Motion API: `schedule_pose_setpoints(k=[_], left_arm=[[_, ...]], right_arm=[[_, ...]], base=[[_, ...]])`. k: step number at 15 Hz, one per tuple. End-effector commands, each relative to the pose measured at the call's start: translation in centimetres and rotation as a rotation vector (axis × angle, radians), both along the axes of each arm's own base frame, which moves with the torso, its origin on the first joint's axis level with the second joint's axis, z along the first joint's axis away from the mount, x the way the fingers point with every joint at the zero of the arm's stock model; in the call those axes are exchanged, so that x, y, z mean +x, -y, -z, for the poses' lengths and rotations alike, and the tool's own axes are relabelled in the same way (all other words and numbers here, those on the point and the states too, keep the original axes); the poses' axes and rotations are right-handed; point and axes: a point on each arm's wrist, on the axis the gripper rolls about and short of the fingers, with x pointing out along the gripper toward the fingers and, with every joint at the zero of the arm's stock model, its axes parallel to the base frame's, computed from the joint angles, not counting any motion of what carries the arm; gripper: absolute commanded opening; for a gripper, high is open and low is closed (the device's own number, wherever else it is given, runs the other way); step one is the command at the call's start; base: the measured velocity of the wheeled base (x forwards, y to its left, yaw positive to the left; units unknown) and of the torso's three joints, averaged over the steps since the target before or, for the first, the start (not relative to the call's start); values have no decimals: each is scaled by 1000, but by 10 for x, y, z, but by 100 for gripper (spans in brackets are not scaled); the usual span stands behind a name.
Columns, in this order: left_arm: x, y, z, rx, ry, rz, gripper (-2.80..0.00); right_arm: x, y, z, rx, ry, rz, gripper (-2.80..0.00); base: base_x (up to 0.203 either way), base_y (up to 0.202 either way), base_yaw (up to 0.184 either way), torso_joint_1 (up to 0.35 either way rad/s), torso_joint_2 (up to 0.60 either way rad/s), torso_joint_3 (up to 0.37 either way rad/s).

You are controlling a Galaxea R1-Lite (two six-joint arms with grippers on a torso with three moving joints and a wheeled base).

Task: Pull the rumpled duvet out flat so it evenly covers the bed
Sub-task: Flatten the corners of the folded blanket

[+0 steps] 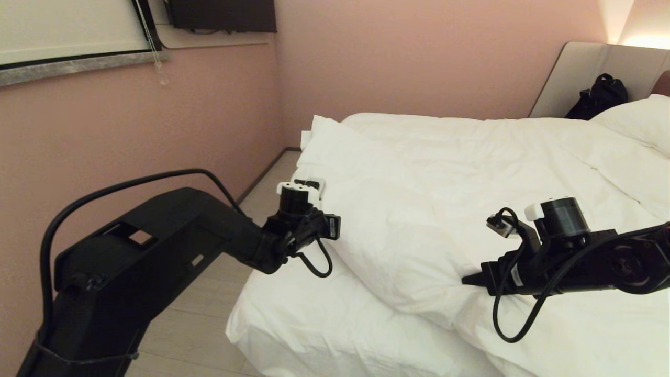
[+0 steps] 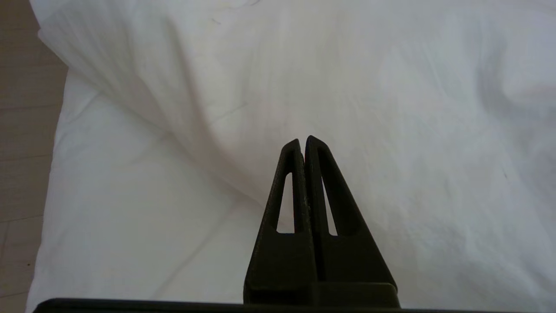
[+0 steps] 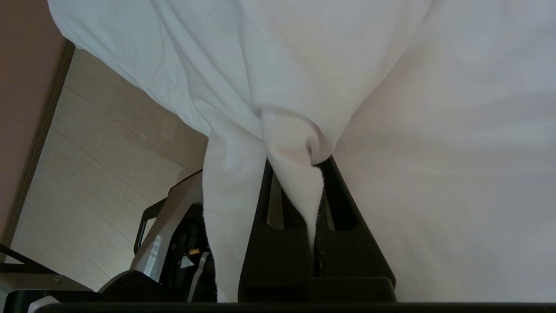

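Right gripper (image 3: 315, 167) pinching a bunched fold of the duvet (image 1: 445, 188) — lifted over the bed (image 1: 293, 319). Left gripper (image 2: 302, 145) pressed together, empty — above the duvet's edge.

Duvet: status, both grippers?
Right gripper shut on duvet fold. Left gripper shut, empty, over the duvet. Duvet bunched, bed corner uncovered. Nothing in the way.
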Motion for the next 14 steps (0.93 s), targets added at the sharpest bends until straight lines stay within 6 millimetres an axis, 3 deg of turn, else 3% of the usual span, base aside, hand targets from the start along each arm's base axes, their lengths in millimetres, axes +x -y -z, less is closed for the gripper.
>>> schedule_pose_setpoints(k=[1, 2, 3, 9, 11, 14], left_arm=[[0, 0, 1, -1, 0, -1, -280], [0, 0, 0, -1, 3, -1, -280], [0, 0, 0, -1, 4, 0, -280], [2, 1, 7, 8, -19, 8, -280], [3, 2, 13, 26, -56, 10, -280], [3, 2, 17, 39, -103, 29, -280]], right_arm=[[1, 0, 3, -2, -10, -2, -280], [1, 0, 4, -4, -12, -1, -280], [2, 0, 4, -3, -9, 1, 0], [-2, 2, -6, 21, 40, 6, 0], [-18, 4, -26, 35, 100, 5, 0], [-60, 10, -69, 79, 240, 17, 0]], base=[[0, 0, 0, 0, 0, 0], [0, 0, 0, 0, 0, 0], [0, 0, 0, 0, 0, 0], [0, 0, 0, 0, 0, 0], [0, 0, 0, 0, 0, 0], [0, 0, 0, 0, 0, 0]])
